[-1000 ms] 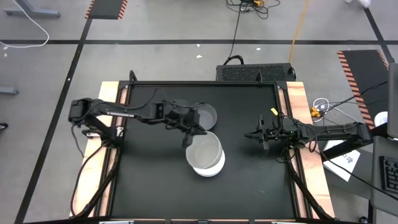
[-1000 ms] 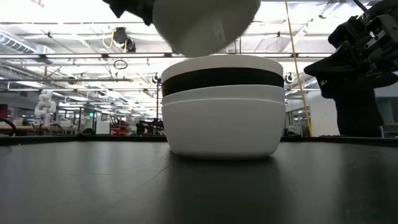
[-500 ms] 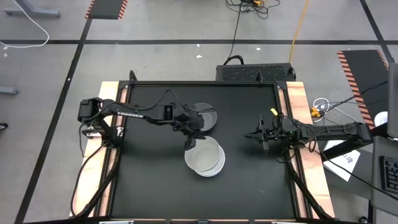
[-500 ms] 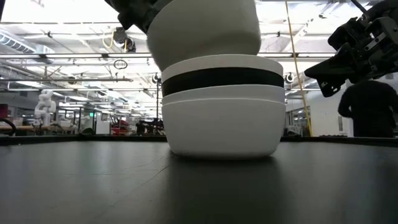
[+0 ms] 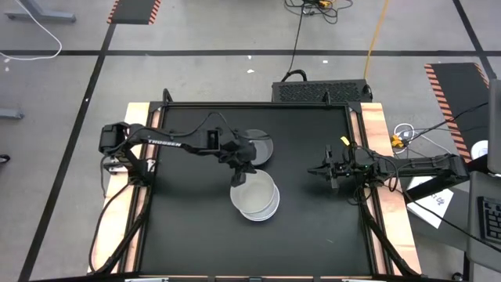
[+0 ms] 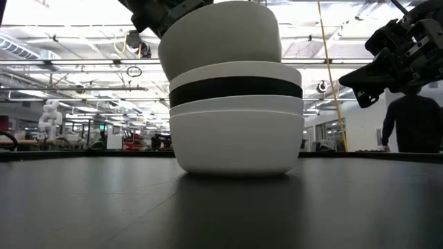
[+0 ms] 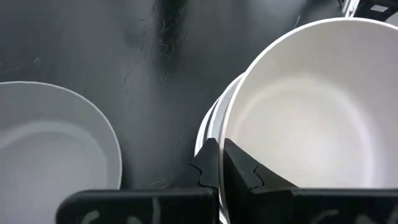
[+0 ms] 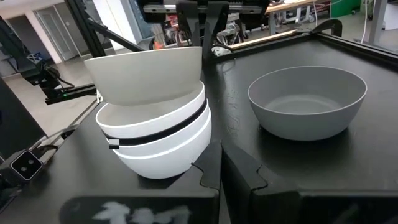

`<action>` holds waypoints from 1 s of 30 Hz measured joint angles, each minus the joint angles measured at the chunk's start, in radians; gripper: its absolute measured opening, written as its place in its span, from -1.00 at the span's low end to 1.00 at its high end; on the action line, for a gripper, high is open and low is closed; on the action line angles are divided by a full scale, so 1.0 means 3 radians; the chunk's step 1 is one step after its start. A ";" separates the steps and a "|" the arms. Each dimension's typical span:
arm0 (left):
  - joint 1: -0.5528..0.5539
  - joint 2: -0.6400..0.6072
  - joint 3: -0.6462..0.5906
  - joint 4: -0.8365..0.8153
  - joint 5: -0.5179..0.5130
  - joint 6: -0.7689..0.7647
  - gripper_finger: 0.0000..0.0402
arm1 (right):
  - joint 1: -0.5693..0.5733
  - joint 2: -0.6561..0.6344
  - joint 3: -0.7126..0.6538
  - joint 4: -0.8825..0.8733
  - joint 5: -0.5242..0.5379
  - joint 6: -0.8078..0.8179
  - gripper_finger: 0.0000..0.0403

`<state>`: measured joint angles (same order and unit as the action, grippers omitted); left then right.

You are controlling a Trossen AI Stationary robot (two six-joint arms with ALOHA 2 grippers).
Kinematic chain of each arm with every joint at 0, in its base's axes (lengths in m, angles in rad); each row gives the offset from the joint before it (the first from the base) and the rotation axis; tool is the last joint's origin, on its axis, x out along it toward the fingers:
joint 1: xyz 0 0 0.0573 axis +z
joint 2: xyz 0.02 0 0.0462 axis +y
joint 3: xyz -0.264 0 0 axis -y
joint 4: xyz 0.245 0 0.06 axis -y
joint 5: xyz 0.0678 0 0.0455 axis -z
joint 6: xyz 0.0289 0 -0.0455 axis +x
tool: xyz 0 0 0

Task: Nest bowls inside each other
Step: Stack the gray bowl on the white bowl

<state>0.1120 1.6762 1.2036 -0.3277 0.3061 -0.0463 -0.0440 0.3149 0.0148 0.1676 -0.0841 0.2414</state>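
A stack of bowls [image 6: 235,131] stands mid-table: white at the bottom, a black one showing as a band, and white above it. A further pale white bowl [image 8: 146,74] sits tilted in the stack's top, with my left gripper [image 5: 241,166] shut on it from the far left. A grey bowl [image 5: 258,145] rests on its base just beyond the stack. My right gripper [image 5: 323,170] waits shut, off the table's surface near the right edge, and holds nothing. My left gripper pinches the top bowl's rim [image 7: 227,134] on its far-left side, one finger inside the bowl and one outside. The fingers slant down from the table's left. The bowl's base sits in the stack's top bowl, and it tilts with the held side lower.
Bare black tabletop [image 5: 188,227] lies around the stack on the near and left sides. The grey bowl [image 7: 56,143] stands close beside my left gripper. Wooden strips [image 5: 376,125] border the table left and right. A person stands in the room beyond the table [image 6: 412,121].
My left gripper has gone down and tipped further downward, lowering the pale white bowl from just above the stack into its top. The stack has slid a little toward the table's left.
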 joint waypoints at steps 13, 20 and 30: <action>-0.0112 0.0701 0.0983 -0.1011 -0.0243 0.0174 -0.99 | 0.0000 0.0000 0.0000 0.0002 0.0001 -0.0044 -1.00; -0.0184 0.0786 0.1037 -0.1191 -0.0334 0.0124 -0.99 | 0.0001 0.0001 0.0001 -0.0041 0.0001 -0.0022 -1.00; -0.0294 0.0780 0.1041 -0.1252 -0.0529 0.0068 -0.99 | 0.0000 0.0000 0.0000 -0.0052 0.0001 0.0002 -1.00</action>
<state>0.0238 1.9102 1.5158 -0.7033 0.1473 -0.0260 -0.0441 0.3149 0.0149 0.1520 -0.0837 0.2420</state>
